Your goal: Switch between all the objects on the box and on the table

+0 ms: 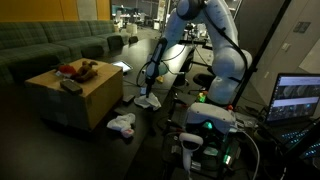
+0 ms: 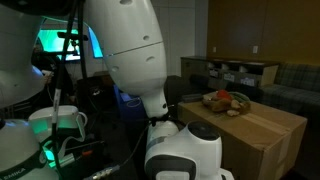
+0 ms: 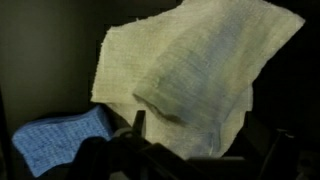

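Observation:
In the wrist view a white cloth rag (image 3: 190,70) lies spread on the dark table (image 3: 40,60), with a blue piece (image 3: 60,140) beside its lower left corner. My gripper (image 3: 200,140) hangs open just over the rag, its fingers (image 3: 138,122) wide apart and holding nothing. In an exterior view the gripper (image 1: 150,85) points down over that rag (image 1: 147,101). Another white rag (image 1: 122,124) lies nearer the camera. The tan box (image 1: 75,100) carries a red soft thing (image 1: 68,70), a brown thing (image 1: 88,68) and a black block (image 1: 72,86). The box (image 2: 255,135) and its objects (image 2: 225,101) also show in the other exterior view.
A green sofa (image 1: 60,45) runs behind the box. The arm's white base (image 1: 215,120) stands to the right of the rags, with a lit laptop screen (image 1: 300,98) beyond it. The robot's white body (image 2: 130,50) fills much of an exterior view.

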`<act>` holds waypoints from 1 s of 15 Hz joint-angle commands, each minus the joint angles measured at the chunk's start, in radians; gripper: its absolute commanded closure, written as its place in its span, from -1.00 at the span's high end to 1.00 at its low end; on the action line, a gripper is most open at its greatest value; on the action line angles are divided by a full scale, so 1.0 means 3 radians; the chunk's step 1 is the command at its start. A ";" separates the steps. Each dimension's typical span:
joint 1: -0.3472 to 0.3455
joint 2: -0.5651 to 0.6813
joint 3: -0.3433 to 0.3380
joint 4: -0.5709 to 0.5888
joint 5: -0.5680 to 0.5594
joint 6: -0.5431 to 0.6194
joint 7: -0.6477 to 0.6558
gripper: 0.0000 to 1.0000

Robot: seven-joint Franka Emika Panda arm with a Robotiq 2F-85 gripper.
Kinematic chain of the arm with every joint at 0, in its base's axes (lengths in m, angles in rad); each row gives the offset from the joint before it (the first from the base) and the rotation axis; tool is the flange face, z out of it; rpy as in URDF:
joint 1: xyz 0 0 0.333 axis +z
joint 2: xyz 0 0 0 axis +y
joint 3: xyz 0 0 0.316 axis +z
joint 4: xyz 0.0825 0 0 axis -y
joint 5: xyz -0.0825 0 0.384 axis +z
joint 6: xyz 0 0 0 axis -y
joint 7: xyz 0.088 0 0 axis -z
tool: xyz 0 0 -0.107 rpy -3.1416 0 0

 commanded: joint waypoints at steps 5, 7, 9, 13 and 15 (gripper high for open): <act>0.0719 0.0401 -0.0537 0.0075 -0.0062 0.0621 0.0609 1.00; 0.0848 0.0524 -0.0649 0.0167 -0.0046 0.0655 0.0743 1.00; 0.0905 0.0625 -0.0681 0.0250 -0.0043 0.0596 0.0826 1.00; 0.0907 0.0704 -0.0632 0.0323 -0.0061 0.0448 0.0864 0.31; 0.0842 0.0659 -0.0573 0.0315 -0.0085 0.0368 0.0814 0.02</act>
